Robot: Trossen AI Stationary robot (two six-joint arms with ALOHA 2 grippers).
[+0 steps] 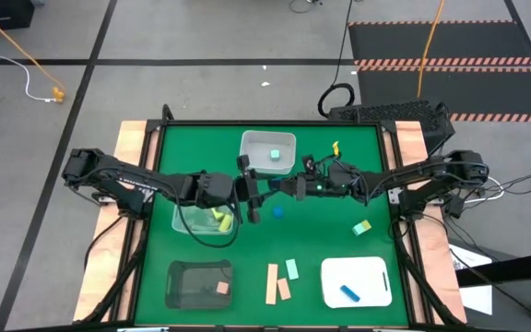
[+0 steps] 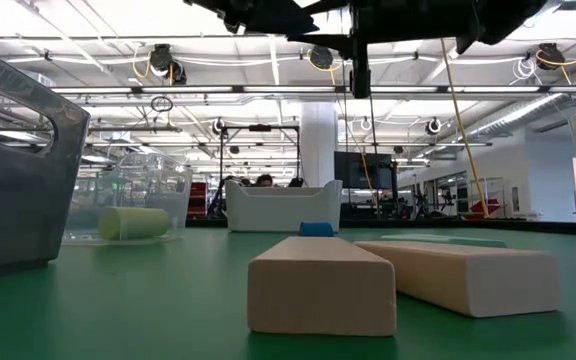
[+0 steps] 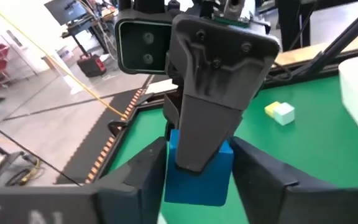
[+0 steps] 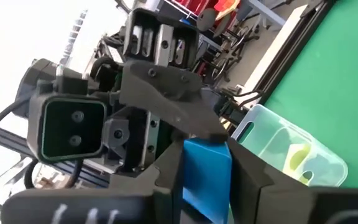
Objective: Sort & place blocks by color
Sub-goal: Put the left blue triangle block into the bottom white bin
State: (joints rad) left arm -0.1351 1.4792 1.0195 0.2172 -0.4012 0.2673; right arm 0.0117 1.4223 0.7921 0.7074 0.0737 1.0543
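Note:
A blue block [image 3: 197, 177] hangs in the air over the middle of the green table [image 1: 339, 157], where both arms meet. My right gripper [image 4: 207, 186] is shut on this blue block [image 4: 207, 168]. My left gripper [image 3: 197, 186] faces it, its fingers standing close on either side of the same block; a narrow gap shows at one finger [image 3: 253, 174]. In the high view the two grippers [image 1: 252, 189] [image 1: 289, 189] partly hide the block. A second blue block [image 1: 277, 211] rests on the table below them. My right gripper pinches the blue block's two opposite side faces [image 4: 188, 183] between its two fingers. The fingers lie about level and come from the table's right side. The block is lifted clear of the table.
A white bin [image 1: 267, 152] holds a mint cube [image 1: 274, 154]. A clear bin [image 1: 192, 226] holds yellow-green blocks, a dark tray [image 1: 192, 281] a pink one, a white tray [image 1: 362, 272] a blue bar. Tan bars [image 1: 272, 281], a mint block [image 1: 292, 268] and a yellow-mint pair [image 1: 362, 226] lie loose.

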